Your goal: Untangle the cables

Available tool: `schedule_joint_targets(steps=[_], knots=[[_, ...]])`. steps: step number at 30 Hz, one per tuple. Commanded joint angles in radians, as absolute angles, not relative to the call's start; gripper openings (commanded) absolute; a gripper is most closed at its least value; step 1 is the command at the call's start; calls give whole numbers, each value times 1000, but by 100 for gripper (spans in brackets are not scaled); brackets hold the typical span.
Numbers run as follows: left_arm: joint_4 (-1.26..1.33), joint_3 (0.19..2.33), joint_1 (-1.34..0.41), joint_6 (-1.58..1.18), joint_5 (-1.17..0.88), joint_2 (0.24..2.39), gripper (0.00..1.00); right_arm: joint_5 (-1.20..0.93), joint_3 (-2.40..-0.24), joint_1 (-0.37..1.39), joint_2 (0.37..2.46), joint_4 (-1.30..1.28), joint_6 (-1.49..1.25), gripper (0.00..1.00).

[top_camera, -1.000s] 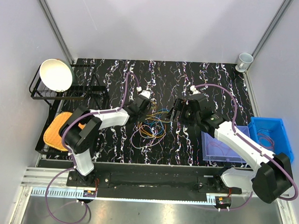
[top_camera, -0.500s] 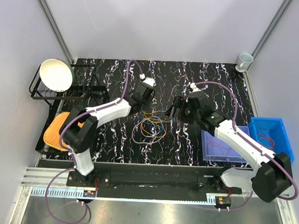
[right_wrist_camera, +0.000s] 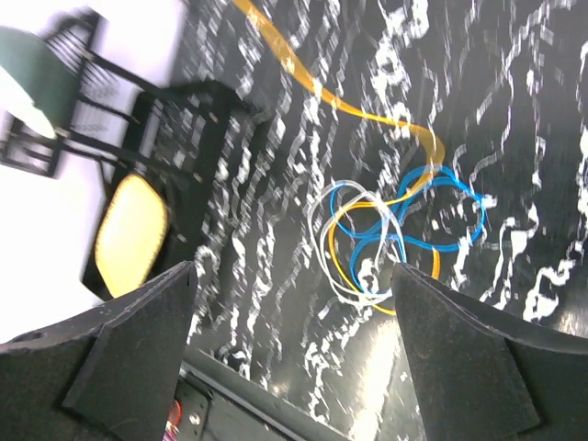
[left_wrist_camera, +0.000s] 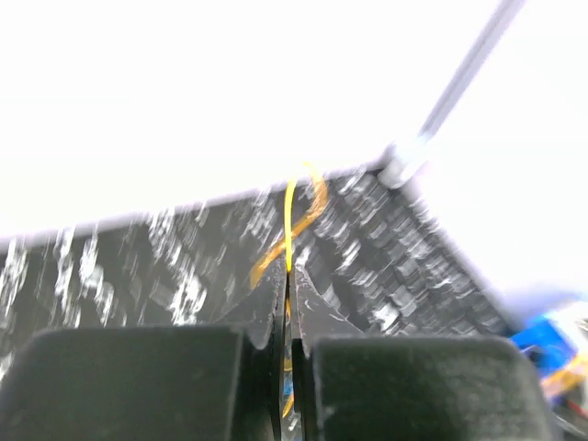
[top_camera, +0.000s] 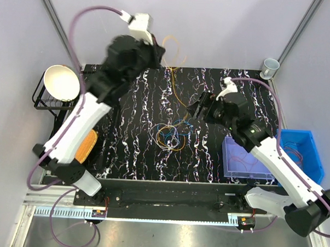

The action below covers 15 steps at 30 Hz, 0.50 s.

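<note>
Left claw [left_wrist_camera: 287, 276] is shut tight on one orange cable [left_wrist_camera: 290, 193] and is held high over the desk [top_camera: 238, 88]. That strand runs down to the bunch of cables [top_camera: 170, 136] lying well below. Right claw [right_wrist_camera: 292, 268] is spread wide and empty just above the bunch, judged ready to pin it.

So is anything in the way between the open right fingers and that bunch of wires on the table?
Nothing visible. The right fingers hang open over the cables, with only bare table around the bunch. One orange strand runs up from it to the left fingers, which are shut on it high above the table.
</note>
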State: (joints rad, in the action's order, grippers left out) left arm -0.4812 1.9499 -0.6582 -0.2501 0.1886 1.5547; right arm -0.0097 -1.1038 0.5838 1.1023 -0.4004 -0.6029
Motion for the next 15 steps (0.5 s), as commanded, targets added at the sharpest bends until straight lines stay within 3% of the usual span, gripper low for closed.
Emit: schedule_joint_targets(steps=[1,5,11,15], knots=[[-517,2089,-653,-196,-26,1471,0,47,-1167,594,1039,-368,-584,93],[-427,1936,-655,-212,-118,1353,0,41,-1161,594,979,-357,-565,95],[-275,1429,-655,-256,-13,1092,0,-112,-1036,592,971,-290,-529,94],[-281,1365,-653,-259,37,1042,0,-291,-875,595,1055,-137,-575,87]])
